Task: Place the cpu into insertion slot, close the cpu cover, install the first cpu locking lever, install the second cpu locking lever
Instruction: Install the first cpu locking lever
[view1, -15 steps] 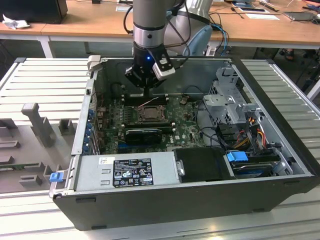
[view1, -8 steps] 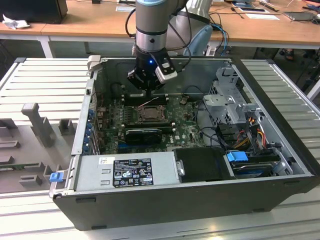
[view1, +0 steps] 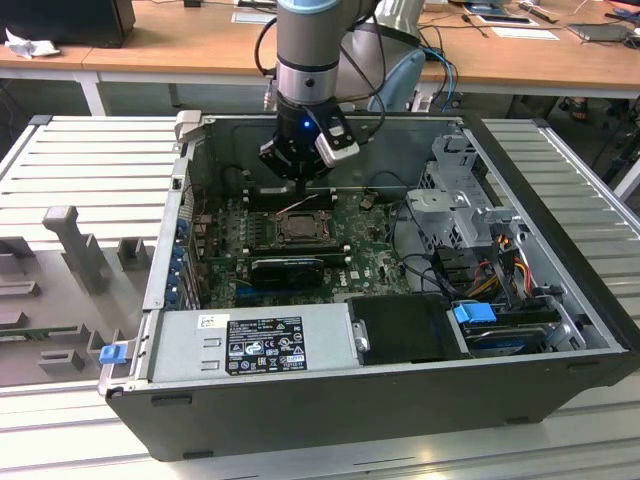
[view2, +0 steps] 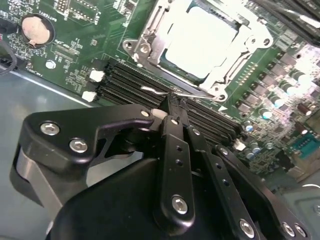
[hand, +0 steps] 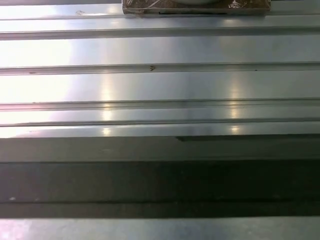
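Inside the open computer case, the cpu lies in the insertion slot on the green motherboard, its pale top glaring bright. The silver cpu cover lies flat around it as a metal frame. A thin wire locking lever slants up and away from the socket's corner, its free end over the black memory slots. My gripper is shut, its fingertips pressed together right at this lever; whether they pinch the wire I cannot tell. In the exterior view the gripper hangs just behind the socket.
A grey power supply fills the case's near side, and a drive cage with coloured cables stands at the exterior view's right. A coin battery sits on the board. Ribbed metal table surrounds the case.
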